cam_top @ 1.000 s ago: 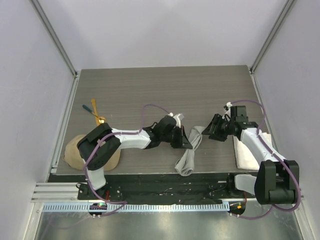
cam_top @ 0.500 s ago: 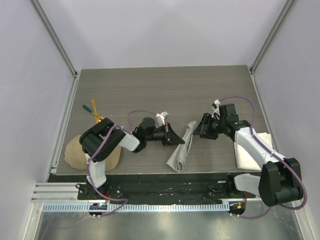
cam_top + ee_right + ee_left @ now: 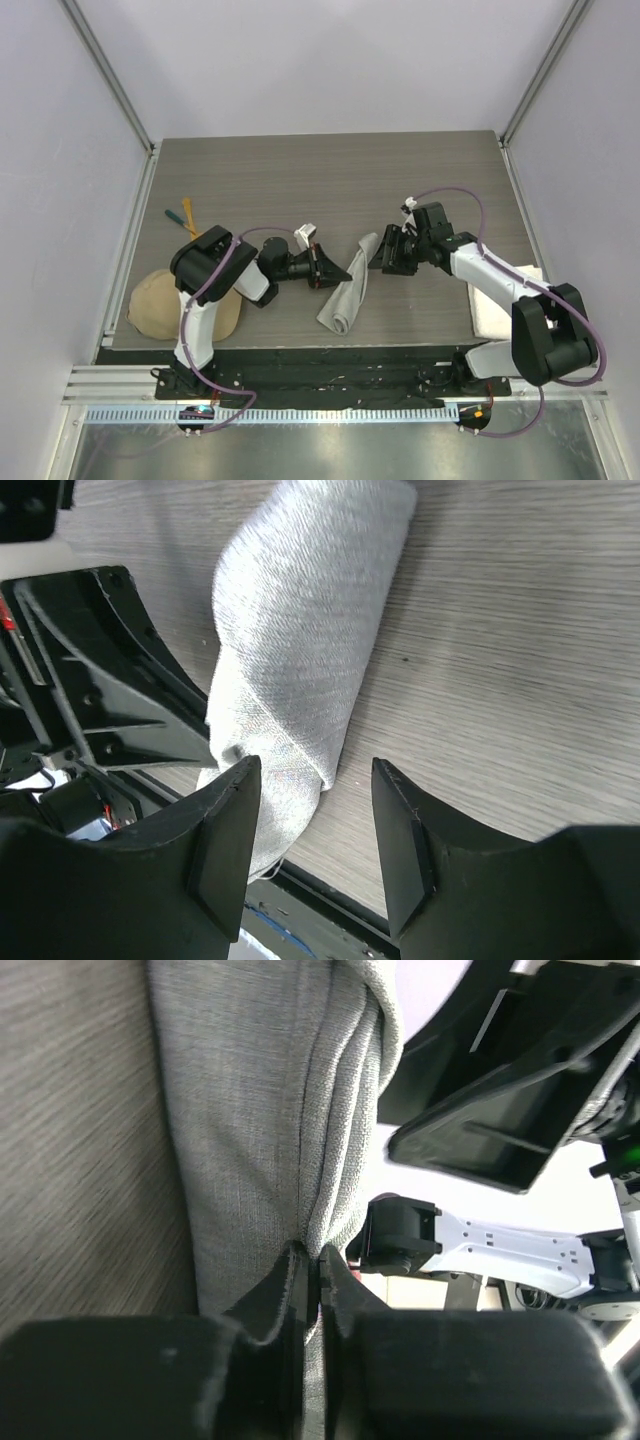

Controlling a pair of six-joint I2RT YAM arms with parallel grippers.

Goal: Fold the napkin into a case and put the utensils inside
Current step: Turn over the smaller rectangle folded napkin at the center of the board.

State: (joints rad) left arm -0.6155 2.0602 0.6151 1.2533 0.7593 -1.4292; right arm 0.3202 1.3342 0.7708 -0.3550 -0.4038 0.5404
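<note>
Item: napkin (image 3: 345, 288), light grey, folded to a narrow long band of several layers. It is held slantwise above the table (image 3: 300, 170) near the front edge, between the two arms. Left gripper (image 3: 310, 1262): closed on the band's layered side edge, raised above the table. This pinch seems meant to keep the folds stacked and the pocket from springing apart. Right gripper (image 3: 314, 780): jaws apart and holding nothing, set over the band's far end, one finger close against the cloth. It looks placed to take or press that end. Orange-yellow handled utensil (image 3: 187, 213) and teal handled utensil (image 3: 173, 214): at the far left of the table, well apart from the napkin, not yet inserted. The gold spoon cannot be made out, being probably behind the left arm. Also present: tan cap (image 3: 160, 300) at front left; white towel (image 3: 500, 312) at front right, under the right arm.
</note>
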